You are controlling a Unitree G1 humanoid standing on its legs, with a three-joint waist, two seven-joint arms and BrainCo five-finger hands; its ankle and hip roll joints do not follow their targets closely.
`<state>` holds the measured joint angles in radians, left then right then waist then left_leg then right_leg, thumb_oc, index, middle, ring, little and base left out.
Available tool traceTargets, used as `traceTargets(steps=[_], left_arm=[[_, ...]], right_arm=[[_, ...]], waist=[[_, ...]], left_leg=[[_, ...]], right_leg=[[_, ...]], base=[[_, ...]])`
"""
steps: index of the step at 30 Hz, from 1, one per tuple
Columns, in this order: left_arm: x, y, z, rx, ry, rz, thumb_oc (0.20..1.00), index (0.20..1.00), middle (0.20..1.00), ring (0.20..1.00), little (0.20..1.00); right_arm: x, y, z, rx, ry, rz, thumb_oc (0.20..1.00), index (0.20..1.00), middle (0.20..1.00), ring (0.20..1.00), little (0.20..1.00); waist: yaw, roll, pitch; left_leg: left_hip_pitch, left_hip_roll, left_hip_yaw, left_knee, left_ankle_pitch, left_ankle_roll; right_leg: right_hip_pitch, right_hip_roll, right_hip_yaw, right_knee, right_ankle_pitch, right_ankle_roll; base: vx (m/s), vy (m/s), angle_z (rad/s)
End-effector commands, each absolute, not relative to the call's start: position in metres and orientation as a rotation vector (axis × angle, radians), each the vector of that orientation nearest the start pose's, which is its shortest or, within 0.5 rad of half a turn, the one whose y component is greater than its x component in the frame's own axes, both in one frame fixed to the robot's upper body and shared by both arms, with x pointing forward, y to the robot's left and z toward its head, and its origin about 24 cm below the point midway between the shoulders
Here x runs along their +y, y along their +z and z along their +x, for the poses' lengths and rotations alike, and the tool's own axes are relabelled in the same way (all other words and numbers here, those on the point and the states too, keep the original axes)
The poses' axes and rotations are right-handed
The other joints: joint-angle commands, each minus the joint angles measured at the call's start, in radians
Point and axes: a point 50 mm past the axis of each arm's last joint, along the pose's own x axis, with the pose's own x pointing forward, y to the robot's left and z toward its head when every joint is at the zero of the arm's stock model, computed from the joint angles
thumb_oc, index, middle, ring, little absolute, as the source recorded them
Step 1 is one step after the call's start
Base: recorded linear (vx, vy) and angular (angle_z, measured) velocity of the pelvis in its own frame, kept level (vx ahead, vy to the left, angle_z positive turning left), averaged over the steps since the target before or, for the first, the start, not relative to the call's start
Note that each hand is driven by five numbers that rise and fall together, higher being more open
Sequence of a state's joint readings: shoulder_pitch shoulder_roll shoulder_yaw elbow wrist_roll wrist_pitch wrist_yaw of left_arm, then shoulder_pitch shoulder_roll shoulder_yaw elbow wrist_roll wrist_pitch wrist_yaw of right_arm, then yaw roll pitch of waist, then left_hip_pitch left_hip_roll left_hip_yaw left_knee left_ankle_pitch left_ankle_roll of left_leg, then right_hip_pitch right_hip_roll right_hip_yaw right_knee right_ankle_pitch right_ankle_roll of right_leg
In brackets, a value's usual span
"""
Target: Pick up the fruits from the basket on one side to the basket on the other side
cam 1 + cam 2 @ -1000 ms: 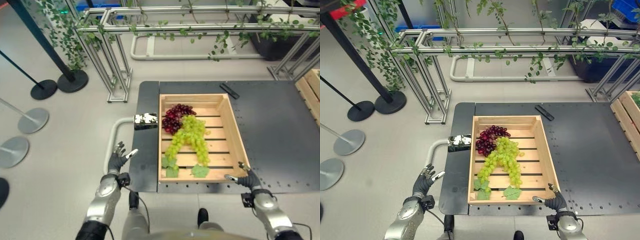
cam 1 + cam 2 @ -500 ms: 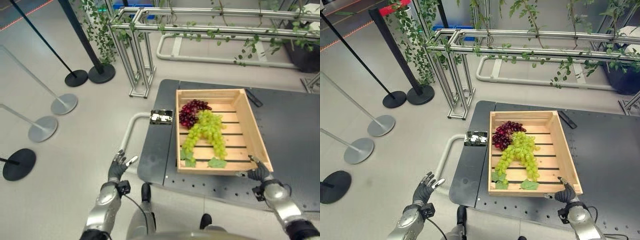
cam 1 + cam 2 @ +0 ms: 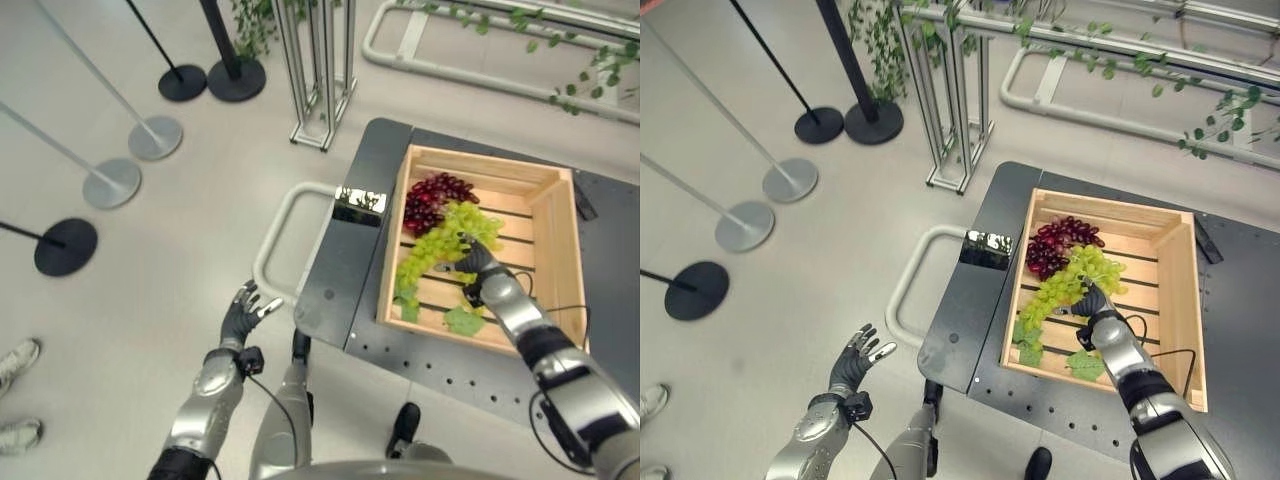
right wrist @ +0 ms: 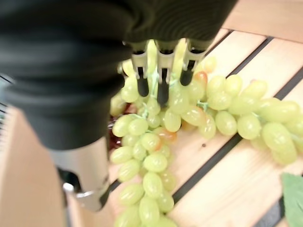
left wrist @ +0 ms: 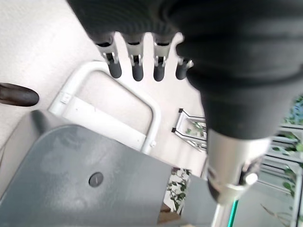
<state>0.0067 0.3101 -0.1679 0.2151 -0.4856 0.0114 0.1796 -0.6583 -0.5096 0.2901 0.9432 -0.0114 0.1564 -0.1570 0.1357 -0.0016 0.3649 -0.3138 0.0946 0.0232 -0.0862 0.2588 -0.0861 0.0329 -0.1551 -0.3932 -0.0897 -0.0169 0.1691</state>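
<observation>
A wooden crate (image 3: 560,262) with a slatted floor is seen on the dark grey desk (image 3: 345,285), near its left end. Inside the crate, a bunch of green grapes (image 3: 1070,283) is spread across the slats, with a bunch of dark red grapes (image 3: 1055,241) lying just beside it at the far left corner, the two bunches touching. Green leaves (image 3: 1085,365) are seen at the near ends of the green bunch. The right robot hand (image 3: 1092,300) is reached into the crate and is placed directly over the green grapes; in the right wrist view its fingertips (image 4: 162,92) are pointed down at the top of the bunch, a little above the berries, the fingers being nearly straight and set close side by side, with nothing clamped between fingers and thumb. The left robot hand (image 3: 243,315) is held off the desk's left edge, over the floor, with its fingers spread apart and empty, as the straight row of fingers (image 5: 137,66) in the left wrist view confirms. A white tubular handle (image 3: 282,235) is fixed to the desk's left end, and a small glossy black box (image 3: 359,204) lies on the desk just left of the crate. Round stanchion bases (image 3: 65,246) are stood on the floor well to the left.
</observation>
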Motion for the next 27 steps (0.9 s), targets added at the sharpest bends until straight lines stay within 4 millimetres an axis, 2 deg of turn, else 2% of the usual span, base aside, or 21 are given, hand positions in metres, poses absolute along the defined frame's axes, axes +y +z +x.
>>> traceTargets(steps=[1,3,4,5,7,10,12,13,19,27], left_arm=[[0.189,0.030,0.262,0.097,0.090,-0.161,1.000,1.000,1.000,1.000,1.000],[0.191,0.033,0.264,0.082,0.112,-0.163,1.000,1.000,1.000,1.000,1.000],[0.195,0.032,0.263,0.090,0.137,-0.162,1.000,1.000,1.000,1.000,1.000],[0.195,0.031,0.262,0.093,0.136,-0.160,1.000,1.000,1.000,1.000,1.000],[0.198,0.025,0.260,0.121,0.161,-0.164,1.000,1.000,1.000,1.000,1.000],[0.197,0.024,0.262,0.127,0.159,-0.173,1.000,1.000,1.000,1.000,1.000],[0.194,0.026,0.264,0.118,0.149,-0.178,1.000,1.000,1.000,1.000,1.000],[0.192,0.030,0.265,0.101,0.139,-0.184,1.000,1.000,1.000,1.000,1.000],[0.189,0.038,0.264,0.074,0.107,-0.183,1.000,1.000,1.000,1.000,1.000],[0.189,0.041,0.267,0.058,0.118,-0.184,1.000,1.000,1.000,1.000,1.000]], right_arm=[[-0.264,0.084,0.371,0.306,-0.247,-0.688,1.000,1.000,1.000,1.000,1.000],[-0.253,0.091,0.371,0.232,-0.231,-0.616,1.000,1.000,1.000,1.000,1.000],[-0.236,0.100,0.367,0.124,-0.170,-0.555,1.000,1.000,1.000,1.000,1.000],[-0.237,0.099,0.366,0.127,-0.170,-0.554,1.000,1.000,1.000,1.000,1.000],[-0.235,0.090,0.353,0.110,-0.142,-0.512,1.000,1.000,1.000,1.000,1.000],[-0.236,0.092,0.353,0.108,-0.144,-0.537,1.000,1.000,1.000,1.000,1.000],[-0.240,0.093,0.357,0.125,-0.166,-0.571,1.000,1.000,1.000,1.000,1.000],[-0.248,0.103,0.366,0.140,-0.200,-0.643,1.000,1.000,1.000,1.000,1.000],[-0.269,0.127,0.385,0.214,-0.295,-0.822,1.000,1.000,1.000,1.000,1.000],[-0.260,0.135,0.392,0.212,-0.269,-0.968,1.000,1.000,1.000,1.000,1.000]], waist=[[0.014,-0.030,0.023],[0.007,-0.045,0.022],[-0.004,-0.067,0.022],[-0.002,-0.069,0.020],[-0.010,-0.093,0.015],[-0.009,-0.100,0.014],[-0.005,-0.104,0.017],[0.003,-0.102,0.025],[0.021,-0.093,0.053],[0.030,-0.093,0.073]], left_leg=[[0.073,0.049,0.058,0.006,-0.099,-0.063],[0.075,0.047,0.060,0.006,-0.103,-0.060],[0.079,0.048,0.063,0.006,-0.108,-0.056],[0.080,0.048,0.064,0.006,-0.108,-0.056],[0.086,0.045,0.064,0.004,-0.117,-0.048],[0.090,0.040,0.065,0.004,-0.123,-0.043],[0.090,0.038,0.061,0.004,-0.124,-0.041],[0.085,0.037,0.061,0.004,-0.121,-0.042],[0.069,0.035,0.049,0.003,-0.113,-0.041],[0.051,0.030,0.040,0.004,-0.108,-0.038]], right_leg=[[-0.112,-0.073,0.030,0.002,0.098,0.029],[-0.116,-0.070,0.040,0.002,0.099,0.030],[-0.115,-0.068,0.046,0.002,0.097,0.030],[-0.115,-0.069,0.047,0.002,0.096,0.030],[-0.113,-0.071,0.051,0.002,0.095,0.032],[-0.115,-0.074,0.057,0.002,0.098,0.032],[-0.121,-0.074,0.062,0.002,0.102,0.032],[-0.128,-0.072,0.062,0.002,0.104,0.031],[-0.149,-0.065,0.065,0.002,0.115,0.029],[-0.161,-0.062,0.065,0.003,0.118,0.031]], base=[[0.03,0.048,0.11],[0.05,0.035,0.03],[0.05,0.005,-0.01],[0.04,-0.010,0.00],[0.00,0.000,0.00],[0.00,0.000,0.00],[-0.02,-0.004,0.00],[0.00,0.000,0.00],[0.00,0.000,0.00],[0.00,0.000,0.00]])
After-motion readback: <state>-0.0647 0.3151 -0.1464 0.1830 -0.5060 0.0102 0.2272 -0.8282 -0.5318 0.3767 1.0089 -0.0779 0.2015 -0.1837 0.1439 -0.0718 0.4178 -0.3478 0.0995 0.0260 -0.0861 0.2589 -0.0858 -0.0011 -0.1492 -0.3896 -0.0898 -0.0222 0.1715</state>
